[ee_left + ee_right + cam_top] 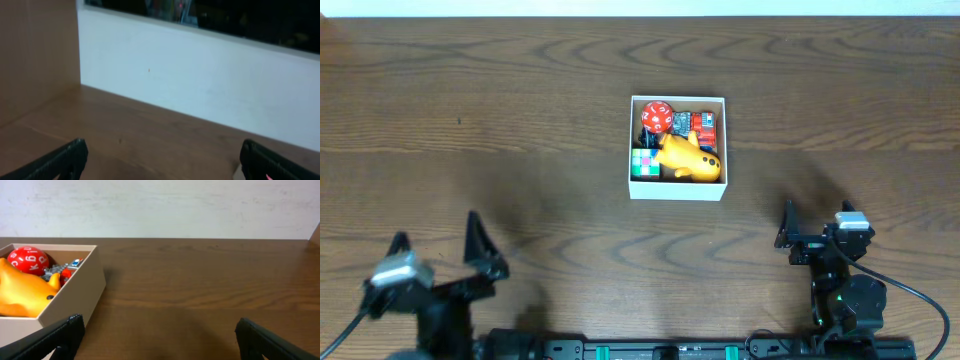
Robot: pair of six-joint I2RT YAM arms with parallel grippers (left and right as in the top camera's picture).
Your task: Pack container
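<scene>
The container (632, 140), a small white-walled square box, sits mid-table and holds a yellow duck toy (685, 160), a red numbered ball (656, 117), a colour cube (644, 163) and a small red toy (704, 128). In the right wrist view the container (82, 292) is at the left, with the duck (20, 292) and the ball (27, 260) showing above its rim. My left gripper (438, 247) is open near the front left edge, far from the box. My right gripper (817, 222) is open at the front right, empty, below and right of the box.
A white wall (200, 85) runs along the table's far edge, and a tan side panel (35, 50) stands at the left in the left wrist view. Bare brown wood (520, 150) surrounds the box.
</scene>
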